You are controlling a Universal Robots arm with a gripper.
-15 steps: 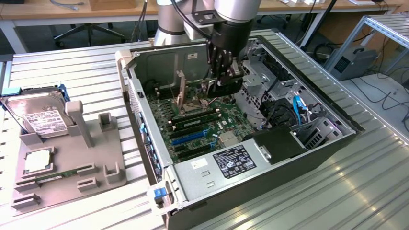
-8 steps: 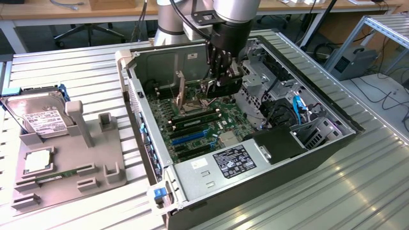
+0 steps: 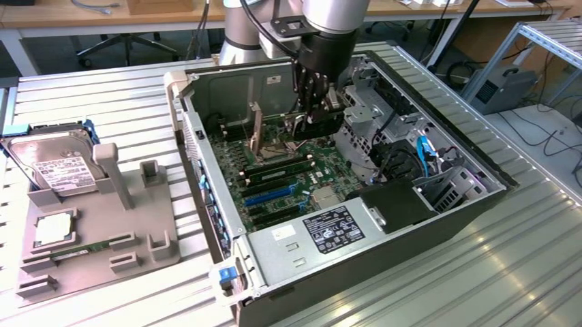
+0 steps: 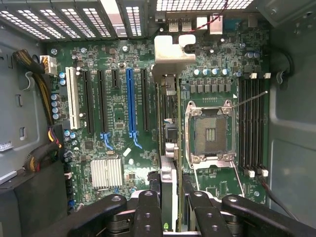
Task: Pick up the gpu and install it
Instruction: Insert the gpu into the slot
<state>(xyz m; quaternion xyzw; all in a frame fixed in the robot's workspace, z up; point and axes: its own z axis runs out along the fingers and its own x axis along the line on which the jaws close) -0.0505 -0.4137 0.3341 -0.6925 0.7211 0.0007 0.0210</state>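
We see the gripper point(image 3: 317, 112) down inside the open case point(image 3: 272, 252), over the board point(image 4: 118, 113). The claw is closed on the gpu point(image 4: 169, 123). In the wrist view the card hangs edge-on between the two fingers point(image 4: 148, 210), with its silver bracket point(image 4: 173, 49) pointing at the case's vented rear wall.

The gpu sits between the row of slots and the open CPU socket point(image 4: 210, 131), just beside the last black slot. The blue slot point(image 4: 129, 98) is further off on the other side. We can't tell whether the card's edge is touching a slot or still above it.

The hard drive point(image 3: 54, 163) is on the grey fixture point(image 3: 100, 272) at the exterior view's left, well apart from the case and not involved.

Our read on the risks:
- **Slot alignment:** if the card edge isn't lined up with the slot, pushing down would load the board or bend the card instead of seating it.
- **Bracket:** it is close to the rear wall. If it catches on the frame, the card would tip in the grip.
- **CPU socket:** it is open and right beside the card, so any sideways drift could drag the card across the exposed pins.
- **Grip:** the claw holds the card near its middle. It could still pivot under insertion force and leave one end high.
- **Cables:** the ones along the case side look clear of the card.
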